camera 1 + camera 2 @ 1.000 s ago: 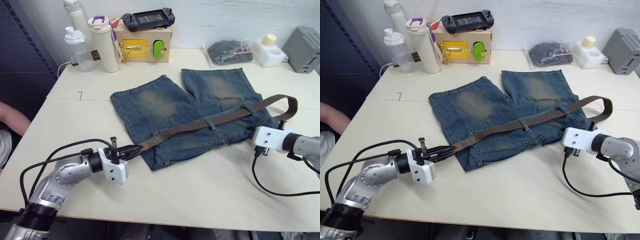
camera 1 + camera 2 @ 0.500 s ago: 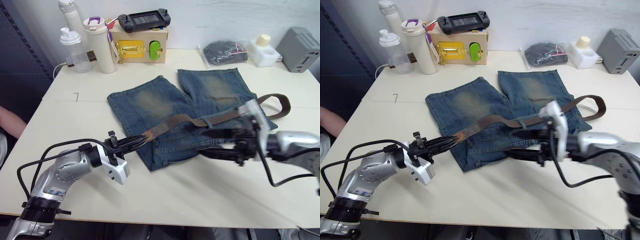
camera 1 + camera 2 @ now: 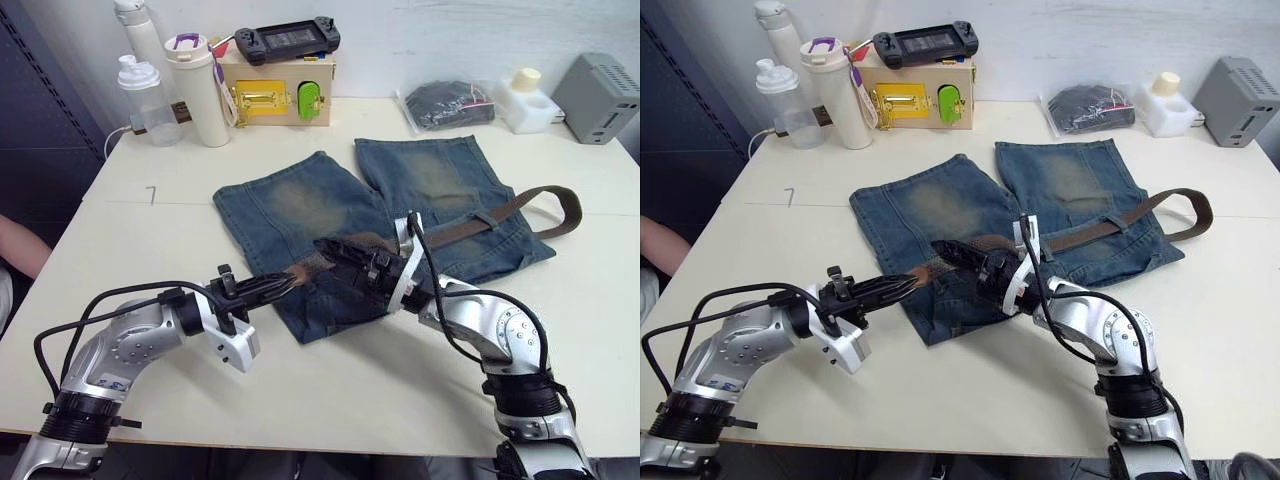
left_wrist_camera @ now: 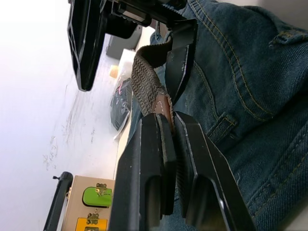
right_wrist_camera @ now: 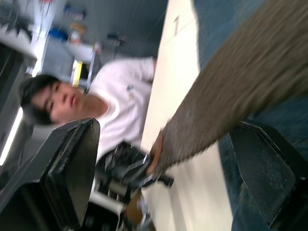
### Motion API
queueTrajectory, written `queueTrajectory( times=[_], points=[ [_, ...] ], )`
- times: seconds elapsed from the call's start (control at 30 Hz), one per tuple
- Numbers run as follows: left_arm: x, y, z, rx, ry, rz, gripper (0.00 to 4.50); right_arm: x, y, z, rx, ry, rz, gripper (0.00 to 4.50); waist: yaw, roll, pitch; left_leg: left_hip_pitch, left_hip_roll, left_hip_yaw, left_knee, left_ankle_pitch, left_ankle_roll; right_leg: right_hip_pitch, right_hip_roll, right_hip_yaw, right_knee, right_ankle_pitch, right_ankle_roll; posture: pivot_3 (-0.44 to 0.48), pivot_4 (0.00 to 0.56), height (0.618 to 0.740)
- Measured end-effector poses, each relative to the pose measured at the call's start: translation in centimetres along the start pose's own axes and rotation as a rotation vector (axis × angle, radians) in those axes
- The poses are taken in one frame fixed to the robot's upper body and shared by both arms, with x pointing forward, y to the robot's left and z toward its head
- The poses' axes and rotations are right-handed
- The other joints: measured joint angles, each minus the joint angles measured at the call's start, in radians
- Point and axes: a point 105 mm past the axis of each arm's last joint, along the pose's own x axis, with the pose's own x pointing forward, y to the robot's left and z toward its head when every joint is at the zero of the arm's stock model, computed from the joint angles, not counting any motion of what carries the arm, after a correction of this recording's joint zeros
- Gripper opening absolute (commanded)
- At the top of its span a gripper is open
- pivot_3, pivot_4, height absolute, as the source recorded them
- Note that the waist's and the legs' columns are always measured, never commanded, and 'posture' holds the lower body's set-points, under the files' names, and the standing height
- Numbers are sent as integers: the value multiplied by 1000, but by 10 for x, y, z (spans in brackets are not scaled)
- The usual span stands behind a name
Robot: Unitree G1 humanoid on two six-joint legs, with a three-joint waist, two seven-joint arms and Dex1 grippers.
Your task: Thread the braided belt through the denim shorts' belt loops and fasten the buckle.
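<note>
Denim shorts (image 3: 330, 215) lie flat mid-table, waistband toward the robot, so the belt loops (image 3: 486, 217) face up and reachable. Across that waistband runs the braided belt (image 3: 505, 209), already passing under the loop toward three o'clock, its far end curling off the cloth at the right edge; the buckle cannot be made out. The left gripper (image 4: 166, 144) is clamped narrowly on the belt's leather tip at about eight o'clock of the shorts, apparently keeping the strap taut and lifted. The right gripper (image 3: 958, 256) reaches in from four o'clock, fingers spread wide around the strap just beside the tip, likely to take it over.
</note>
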Motion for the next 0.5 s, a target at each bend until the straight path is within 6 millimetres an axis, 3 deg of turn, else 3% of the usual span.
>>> queueTrajectory(
  times=[0.1,0.3,0.33,0.47,0.5],
  points=[
    [0,0,0,1,3,-3,0,1,-2,3,24,-26,-20,3221,-15,0,0,0,-1,-2,0,0,0,-1,0,1,3,0,0,0,150,645],
    [0,0,-1,0,5,-4,0,-2,-6,7,37,-52,-47,237,-26,1,0,0,-2,-3,-2,0,0,-3,-1,2,6,0,0,0,150,645],
    [-1,0,-1,-1,6,-5,0,-2,-6,7,39,-54,-52,45,-28,1,0,0,-2,-3,-2,0,0,-3,-1,2,6,0,0,0,150,645],
    [-1,-2,-2,-12,11,-18,0,-1,-7,6,42,-54,-59,45,-35,1,0,0,-2,-4,-2,0,0,-3,-1,2,7,0,0,0,150,645],
    [-1,-2,-2,-29,10,-18,836,-1,-7,6,43,-53,-61,0,-37,1,0,0,-3,-4,-2,0,0,-3,-1,2,8,0,0,0,150,645]
  ],
)
